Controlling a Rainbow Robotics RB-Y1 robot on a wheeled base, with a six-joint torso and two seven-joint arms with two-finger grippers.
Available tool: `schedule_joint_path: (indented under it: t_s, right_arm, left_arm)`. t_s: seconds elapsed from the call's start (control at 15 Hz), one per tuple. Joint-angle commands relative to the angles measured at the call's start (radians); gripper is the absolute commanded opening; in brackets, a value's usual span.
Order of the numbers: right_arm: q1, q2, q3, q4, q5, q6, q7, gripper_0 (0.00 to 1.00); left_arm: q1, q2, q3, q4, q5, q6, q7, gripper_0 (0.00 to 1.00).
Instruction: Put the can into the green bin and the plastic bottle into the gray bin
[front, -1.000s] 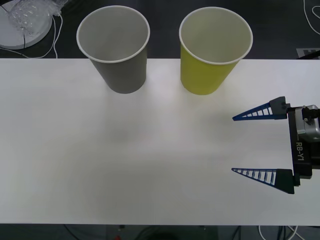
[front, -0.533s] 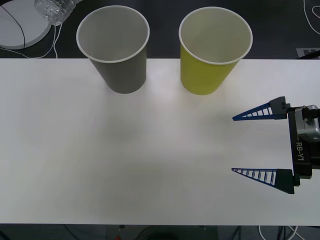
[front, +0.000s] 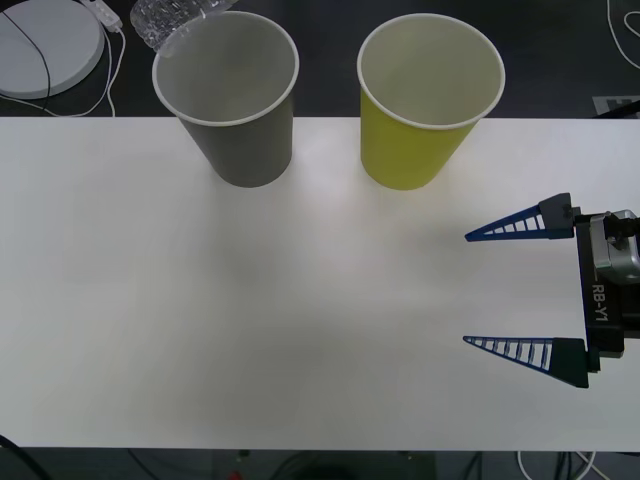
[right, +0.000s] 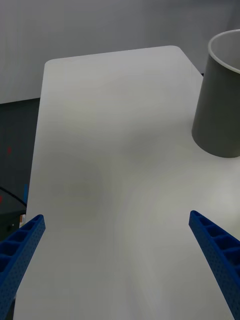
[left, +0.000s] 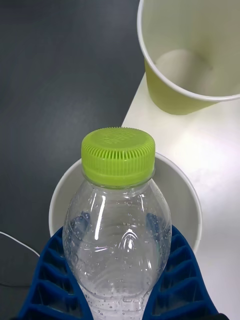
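Though crinkly, plastic bottle (left: 119, 235) — clear, lime-capped.

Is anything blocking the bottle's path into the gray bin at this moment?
Nothing visible does. The left gripper holds the plastic bottle above the gray bin, at its far-left rim. The bin's mouth is open and looks empty. The green bin stands apart beside it, and the right gripper waits open over the table's right side.

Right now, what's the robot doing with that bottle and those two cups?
The left gripper is shut on the bottle and holds it over the gray bin, at the bin's far left rim, cap pointing toward the green bin. The bottle isn't dropped in yet. Both bins look empty. The right gripper waits open over the table.
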Motion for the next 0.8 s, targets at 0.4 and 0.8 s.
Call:
schedule_joint_path:
  t_s: [0.4, 0.8]
  right_arm:
    - [0.000, 0.000, 0.000, 0.000, 0.000, 0.000, 0.000, 1.00]
    - [0.000, 0.000, 0.000, 0.000, 0.000, 0.000, 0.000, 1.00]
  left_arm:
    - [0.000, -0.023, 0.006, 0.001, -0.008, 0.000, 0.004, 0.00]
    - [0.000, -0.023, 0.006, 0.011, -0.002, 0.000, 0.009, 1.00]
